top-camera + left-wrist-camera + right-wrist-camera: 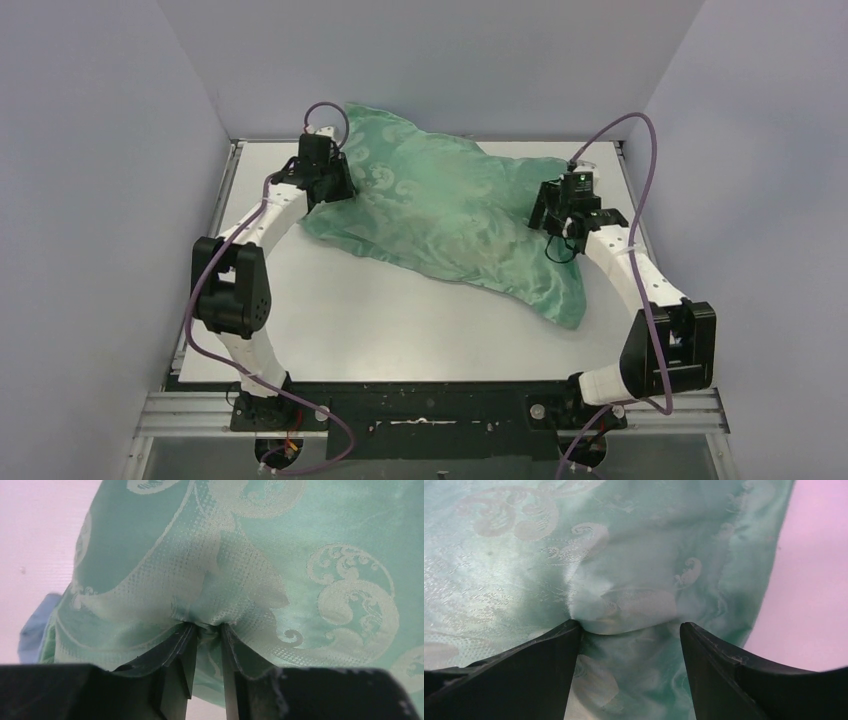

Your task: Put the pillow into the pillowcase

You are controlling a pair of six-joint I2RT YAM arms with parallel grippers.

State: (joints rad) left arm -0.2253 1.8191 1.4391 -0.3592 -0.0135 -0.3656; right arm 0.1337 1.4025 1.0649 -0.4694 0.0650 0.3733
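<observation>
The teal-green damask pillowcase lies plump across the back of the table, from the back left to the right front. The pillow does not show; the case bulges as if filled. My left gripper is at the case's left end, shut on a pinched fold of the pillowcase. My right gripper is at the case's right side, its jaws open with the pillowcase cloth bunched between them. A bit of light blue lining shows at the left.
The white table is walled by grey panels at the left, back and right. A black rail runs along the near edge by the arm bases.
</observation>
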